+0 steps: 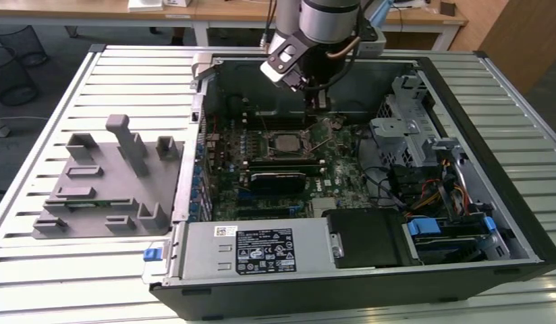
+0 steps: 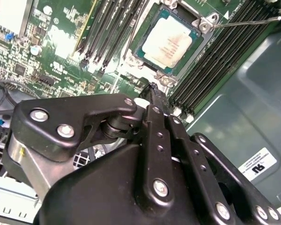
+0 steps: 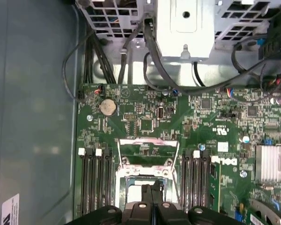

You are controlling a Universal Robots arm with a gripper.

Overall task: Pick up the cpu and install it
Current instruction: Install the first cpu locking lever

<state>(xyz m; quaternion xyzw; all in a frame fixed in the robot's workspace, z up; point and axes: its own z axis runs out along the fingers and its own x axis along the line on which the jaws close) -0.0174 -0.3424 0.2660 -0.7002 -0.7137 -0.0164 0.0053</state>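
The cpu (image 2: pixel 171 42), a flat square chip with a shiny silver top, lies seated in the black socket frame (image 2: pixel 152 63) on the green motherboard (image 2: pixel 61 51). In the exterior view the cpu (image 1: pixel 287 143) sits in the middle of the open computer case. My gripper (image 1: pixel 320 108) hangs just above and behind the socket. Its black fingers meet tip to tip with nothing between them in both wrist views (image 2: pixel 152 89) (image 3: pixel 152 187). The socket's thin metal lever (image 2: pixel 243 22) stands swung out to the side, and the load plate (image 3: pixel 147 150) is tilted up.
A grey plastic tray (image 1: pixel 107 182) with upright blocks lies on the slatted table at the exterior view's left. Memory slots (image 2: pixel 107 33) flank the socket. The power supply (image 1: pixel 251 246), drive cage (image 1: pixel 404 128) and cables (image 1: pixel 422 192) crowd the case.
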